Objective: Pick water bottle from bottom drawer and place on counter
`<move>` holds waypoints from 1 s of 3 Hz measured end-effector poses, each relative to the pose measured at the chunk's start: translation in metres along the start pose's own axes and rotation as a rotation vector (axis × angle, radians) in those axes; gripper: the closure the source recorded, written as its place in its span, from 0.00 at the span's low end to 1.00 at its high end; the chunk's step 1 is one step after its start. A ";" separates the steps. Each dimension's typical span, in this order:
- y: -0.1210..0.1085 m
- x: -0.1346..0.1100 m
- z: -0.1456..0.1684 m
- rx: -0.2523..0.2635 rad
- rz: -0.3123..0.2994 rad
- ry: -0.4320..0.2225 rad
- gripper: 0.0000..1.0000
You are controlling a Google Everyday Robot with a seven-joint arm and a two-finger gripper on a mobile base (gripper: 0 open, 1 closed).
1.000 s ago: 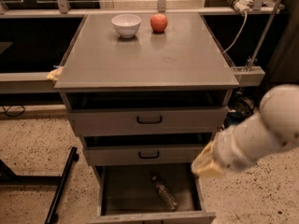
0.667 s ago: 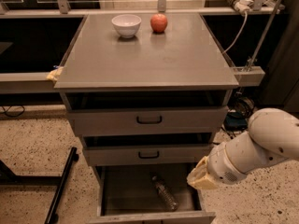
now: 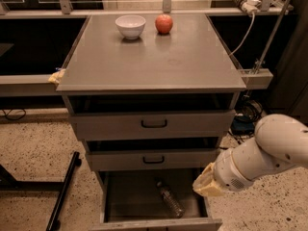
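Fingers (image 3: 206,181) (spread: cannot tell) sit lower than a second ago, beside the bottom drawer (image 3: 130,196).

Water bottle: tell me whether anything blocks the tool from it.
Nothing visible does. The tool hovers at the open bottom drawer's right edge; the water bottle lies uncovered on the drawer floor, close beside it.

We see the bottle (image 3: 169,198), clear and crinkled, lying on its side on the bare grey floor of the drawer (image 3: 130,198). It slants from mid-back toward the front right corner. The drawer, lowest and deepest, stands pulled out. Above it the counter (image 3: 154,57) is a flat, matte grey top. The gripper (image 3: 207,186) hangs at the drawer's right edge, apart from the bottle.
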State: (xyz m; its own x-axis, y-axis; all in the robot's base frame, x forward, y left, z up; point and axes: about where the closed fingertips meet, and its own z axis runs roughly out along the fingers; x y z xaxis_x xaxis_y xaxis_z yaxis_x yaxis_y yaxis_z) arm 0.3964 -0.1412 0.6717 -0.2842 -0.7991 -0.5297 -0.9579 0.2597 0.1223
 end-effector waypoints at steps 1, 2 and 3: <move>-0.052 0.021 0.036 0.066 -0.087 -0.063 1.00; -0.114 0.034 0.073 0.121 -0.178 -0.167 1.00; -0.142 0.075 0.128 0.086 -0.158 -0.227 1.00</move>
State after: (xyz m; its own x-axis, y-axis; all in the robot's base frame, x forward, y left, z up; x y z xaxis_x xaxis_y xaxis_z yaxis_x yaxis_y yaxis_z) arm 0.5158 -0.1688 0.5074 -0.1061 -0.6941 -0.7120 -0.9801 0.1939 -0.0430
